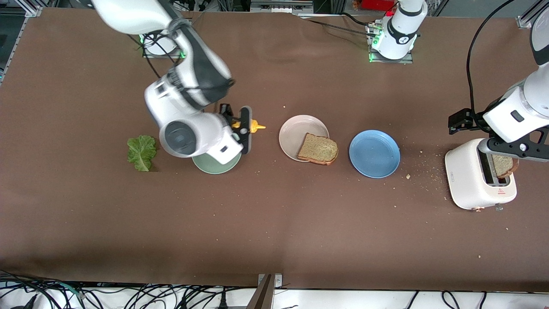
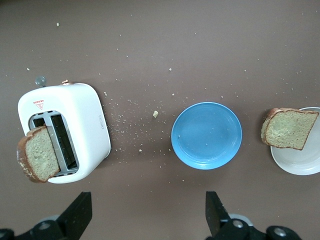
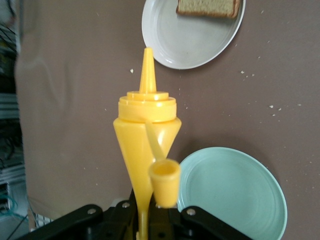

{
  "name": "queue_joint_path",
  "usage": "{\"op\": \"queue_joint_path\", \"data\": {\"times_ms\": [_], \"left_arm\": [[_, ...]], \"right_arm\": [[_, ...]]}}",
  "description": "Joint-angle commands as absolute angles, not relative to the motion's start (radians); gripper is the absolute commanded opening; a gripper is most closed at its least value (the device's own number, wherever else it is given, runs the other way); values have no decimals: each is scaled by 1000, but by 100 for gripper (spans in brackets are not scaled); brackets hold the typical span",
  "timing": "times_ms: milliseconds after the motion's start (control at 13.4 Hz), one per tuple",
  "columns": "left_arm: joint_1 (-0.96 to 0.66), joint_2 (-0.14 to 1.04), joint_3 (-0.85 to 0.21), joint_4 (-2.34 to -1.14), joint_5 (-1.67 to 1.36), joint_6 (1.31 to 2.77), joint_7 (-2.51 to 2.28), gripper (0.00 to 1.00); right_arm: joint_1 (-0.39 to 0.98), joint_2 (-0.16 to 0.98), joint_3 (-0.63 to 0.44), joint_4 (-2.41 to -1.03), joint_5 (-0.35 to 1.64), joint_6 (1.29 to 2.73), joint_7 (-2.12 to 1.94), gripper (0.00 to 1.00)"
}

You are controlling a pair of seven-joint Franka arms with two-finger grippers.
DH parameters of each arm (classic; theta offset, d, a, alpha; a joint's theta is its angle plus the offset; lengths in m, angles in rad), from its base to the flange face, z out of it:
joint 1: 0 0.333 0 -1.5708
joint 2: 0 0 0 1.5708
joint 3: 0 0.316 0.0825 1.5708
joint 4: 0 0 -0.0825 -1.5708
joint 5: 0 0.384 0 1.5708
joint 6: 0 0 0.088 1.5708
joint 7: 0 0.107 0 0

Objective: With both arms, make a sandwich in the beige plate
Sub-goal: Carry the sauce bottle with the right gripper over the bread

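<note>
A: Since the table (image 1: 274, 223) is the biggest thing here, where do the arms sit over it?

B: The right hand (image 3: 145, 220) is clenched on a yellow squeeze bottle (image 3: 145, 135), held over the mint-green plate (image 3: 235, 195). The nozzle points toward the beige plate (image 1: 296, 133), which lies ahead of that hand.

A: And the left hand (image 2: 145, 220)?

B: Released, fingers wide, over the toaster (image 2: 70, 125), where one bread slice (image 2: 37, 160) sticks out of a slot. The blue plate (image 2: 206, 135) lies between toaster and beige plate.

A: The other slice (image 1: 318, 149)?

B: Overhanging the beige plate's rim. The lettuce leaf (image 1: 141, 152) lies past the mint-green plate.

A: The sauce step?

B: I'd carry the nozzle right over that slice, tip it downward, and keep the squeeze gentle.
</note>
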State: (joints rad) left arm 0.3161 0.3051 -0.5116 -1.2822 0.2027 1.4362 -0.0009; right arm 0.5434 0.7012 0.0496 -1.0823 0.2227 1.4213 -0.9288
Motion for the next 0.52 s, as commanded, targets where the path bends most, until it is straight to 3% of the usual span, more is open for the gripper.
{"op": "queue_joint_path", "data": {"times_ms": [0, 449], "left_arm": [[321, 291, -517, -1282, 221, 1422, -8, 100], [321, 291, -517, -1282, 221, 1422, -8, 100]], "right_arm": [[658, 732, 28, -1028, 88, 1410, -848, 0], [839, 794, 26, -1028, -156, 1450, -753, 0]]}}
